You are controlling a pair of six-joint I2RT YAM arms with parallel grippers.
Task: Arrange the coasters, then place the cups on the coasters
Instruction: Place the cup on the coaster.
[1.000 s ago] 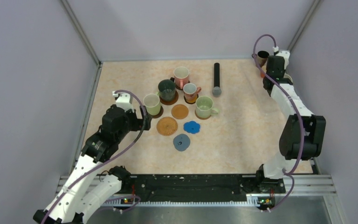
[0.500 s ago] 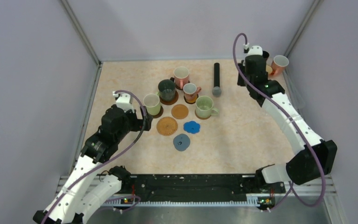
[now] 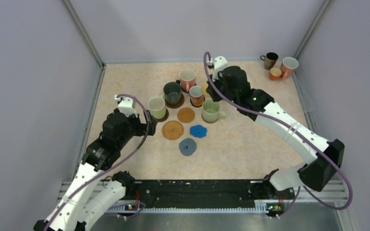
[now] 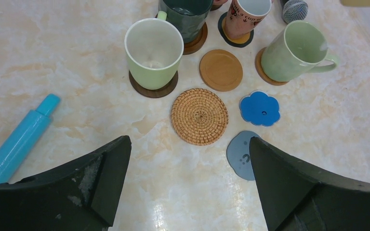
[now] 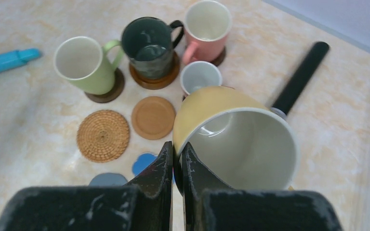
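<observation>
The right claw (image 5: 177, 151) is clenching the rim of the yellow cup (image 5: 236, 139). The cup is hanging tipped on its side above the cluster, its empty mouth facing the wrist camera. Five cups are standing upright on coasters: two pale green cups (image 3: 156, 107), a dark green cup (image 3: 172, 91) and two pink cups (image 3: 187, 77). Four coasters are lying bare: a tan coaster (image 3: 186, 114), a woven coaster (image 3: 173, 130), a blue flower coaster (image 3: 198, 131) and a grey-blue coaster (image 3: 188, 146). Three more cups (image 3: 289, 65) are standing in the far right corner of the table (image 3: 250, 139). The left claw (image 4: 189, 144) is hovering released.
</observation>
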